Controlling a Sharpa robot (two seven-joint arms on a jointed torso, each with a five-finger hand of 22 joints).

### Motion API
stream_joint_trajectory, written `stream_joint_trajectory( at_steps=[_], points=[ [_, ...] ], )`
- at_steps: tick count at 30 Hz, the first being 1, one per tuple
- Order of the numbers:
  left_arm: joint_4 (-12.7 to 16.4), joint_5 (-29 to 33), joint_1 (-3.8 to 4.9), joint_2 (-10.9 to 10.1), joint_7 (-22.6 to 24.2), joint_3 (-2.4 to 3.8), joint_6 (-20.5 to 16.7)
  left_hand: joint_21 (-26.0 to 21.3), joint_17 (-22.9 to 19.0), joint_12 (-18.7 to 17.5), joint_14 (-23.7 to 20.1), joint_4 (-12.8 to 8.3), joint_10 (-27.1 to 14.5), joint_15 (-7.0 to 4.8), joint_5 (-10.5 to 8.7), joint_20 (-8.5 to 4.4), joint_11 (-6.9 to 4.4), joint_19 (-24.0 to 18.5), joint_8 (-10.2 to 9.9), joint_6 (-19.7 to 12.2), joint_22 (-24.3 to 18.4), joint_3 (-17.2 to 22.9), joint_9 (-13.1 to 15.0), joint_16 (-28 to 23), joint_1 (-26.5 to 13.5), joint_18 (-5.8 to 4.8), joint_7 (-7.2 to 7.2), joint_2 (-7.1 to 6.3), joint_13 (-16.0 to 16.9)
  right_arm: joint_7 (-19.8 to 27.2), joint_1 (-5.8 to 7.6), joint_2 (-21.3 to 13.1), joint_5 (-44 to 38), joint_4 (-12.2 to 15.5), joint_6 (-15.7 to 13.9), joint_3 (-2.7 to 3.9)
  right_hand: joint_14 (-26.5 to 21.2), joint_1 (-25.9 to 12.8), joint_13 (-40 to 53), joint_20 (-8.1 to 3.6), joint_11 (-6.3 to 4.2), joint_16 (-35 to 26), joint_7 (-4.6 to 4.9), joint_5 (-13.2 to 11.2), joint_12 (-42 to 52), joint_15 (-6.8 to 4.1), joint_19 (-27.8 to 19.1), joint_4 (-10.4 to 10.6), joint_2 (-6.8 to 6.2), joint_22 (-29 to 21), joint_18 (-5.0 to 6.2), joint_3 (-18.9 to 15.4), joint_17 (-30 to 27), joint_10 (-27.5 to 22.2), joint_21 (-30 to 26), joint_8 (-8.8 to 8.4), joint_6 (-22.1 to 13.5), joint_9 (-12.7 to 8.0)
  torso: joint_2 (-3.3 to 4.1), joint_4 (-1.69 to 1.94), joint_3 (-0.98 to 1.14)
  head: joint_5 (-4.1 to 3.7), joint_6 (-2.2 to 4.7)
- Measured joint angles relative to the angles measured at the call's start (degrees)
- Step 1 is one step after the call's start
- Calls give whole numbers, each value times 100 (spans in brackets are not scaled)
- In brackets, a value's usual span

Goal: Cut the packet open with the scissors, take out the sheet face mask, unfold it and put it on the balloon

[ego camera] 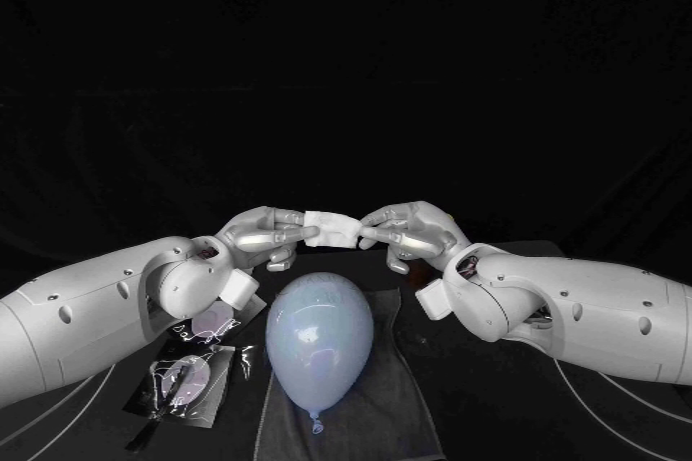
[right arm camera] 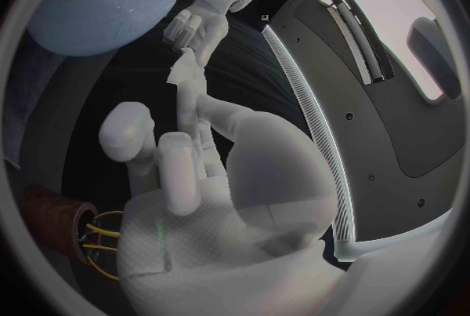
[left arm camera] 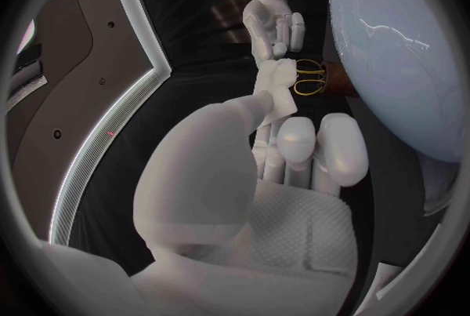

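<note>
Head view: a folded sheet mask [ego camera: 335, 229] is pinched in the fingers of the left hand [ego camera: 264, 236] and the right hand [ego camera: 414, 231], near the balloon [ego camera: 319, 346].

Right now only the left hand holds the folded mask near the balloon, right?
No. Both hold it: the left hand and the right hand each pinch a side of the folded mask near the balloon, as the head view shows.
</note>
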Motion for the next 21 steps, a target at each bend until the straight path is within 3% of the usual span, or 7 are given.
stream_joint_trajectory(
  at_steps=[13, 21],
  points=[
    [-20, -3, 1, 19, -20, -1, 3, 0, 0, 0, 0, 0, 0, 0, -20, -1, 0, -1, 16, 0, -1, 0, 0, 0, 0, 0, 0, -1, 5, 6, 1, -14, 40, -34, -97, 1, -8, -18, 16, -20, -9, -5, -6, 22, -1, -7, 20, 0, 17, 18, -35, 0, 15, 10, 23, 0, -13, 0, 1, 5, -11, 13, 9],
    [-21, -5, 1, 20, -23, -2, 3, 0, -22, 0, 0, 0, 0, 0, 1, -1, 0, -1, 16, 0, -2, -1, 0, 0, -15, 0, -1, -16, 5, 10, 1, -19, 43, -34, -178, 3, 2, -25, 34, -20, -9, -6, -5, 22, 28, -41, 20, -17, 23, 35, -36, 17, 15, 11, 46, 10, -17, 0, 2, 7, -7, 8, 1]
  ],
)
